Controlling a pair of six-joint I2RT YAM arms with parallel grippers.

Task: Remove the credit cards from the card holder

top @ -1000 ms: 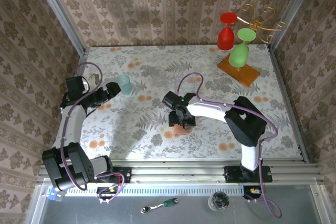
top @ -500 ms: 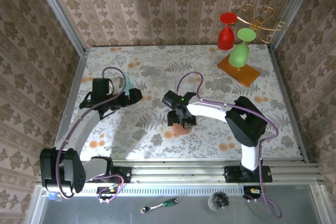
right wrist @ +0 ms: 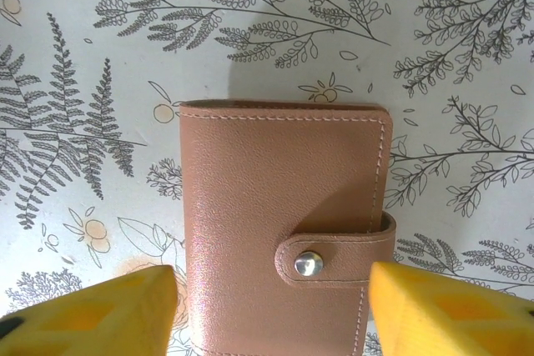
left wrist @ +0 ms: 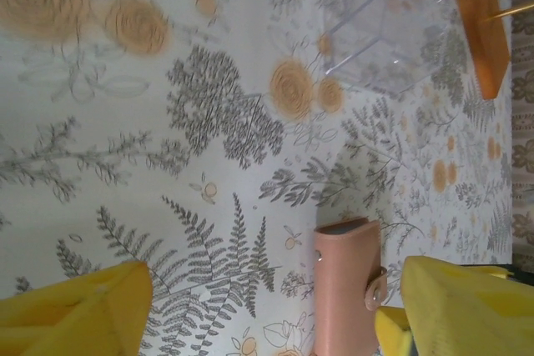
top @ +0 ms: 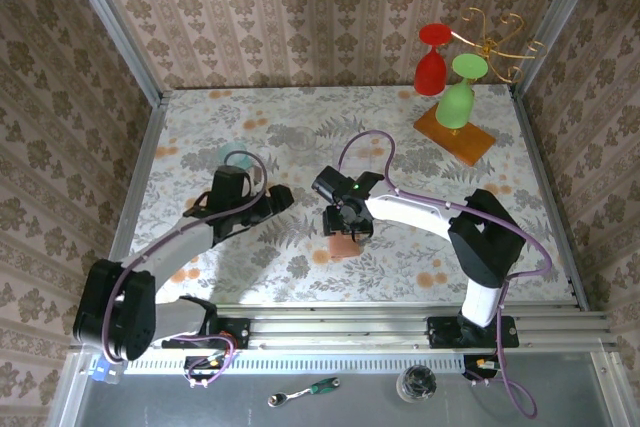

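Observation:
The card holder lies closed and flat on the flowered table, tan-brown face up, its strap snapped shut. The credit cards are hidden inside it. My right gripper hangs right over it. In the right wrist view its jaws stand open, yellow fingertips at the two long sides of the card holder. My left gripper is open, a short way left of the holder. In the left wrist view the card holder lies just inside the right-hand fingertip.
A pale teal cup stands behind the left arm. At the back right an orange wooden slab carries a rack with a red goblet and a green goblet. Patterned walls close in three sides.
The left arm has swung right, from beside the teal cup toward the card holder, and its jaws have narrowed a little. The right gripper's jaws have narrowed over the holder.

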